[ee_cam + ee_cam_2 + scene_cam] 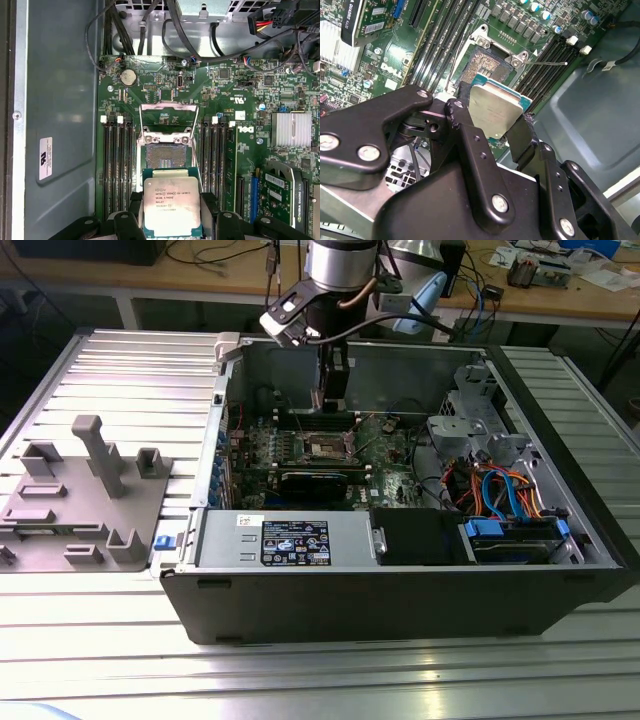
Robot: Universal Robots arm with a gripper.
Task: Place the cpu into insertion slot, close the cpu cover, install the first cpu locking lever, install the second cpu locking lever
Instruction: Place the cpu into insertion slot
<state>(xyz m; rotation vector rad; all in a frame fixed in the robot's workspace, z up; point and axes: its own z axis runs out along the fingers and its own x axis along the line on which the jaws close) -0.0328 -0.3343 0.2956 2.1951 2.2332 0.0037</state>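
Note:
My gripper is shut on the cpu, a flat square chip with its silver top face showing, held by its two side edges between black fingers. In the second wrist view the cpu hangs tilted a little above the green motherboard, just short of the insertion slot. The insertion slot lies bare, with a dark centre and a silver rim. The cpu cover stands flipped open on the slot's far side. A thin locking lever sticks out beside the slot. In the exterior view the gripper reaches down into the case above the slot.
Black memory slots flank the socket on both sides. A graphics card and a finned heat sink lie nearby. Cables hang past the board's edge. The case wall is close. A grey fixture sits at the exterior view's left.

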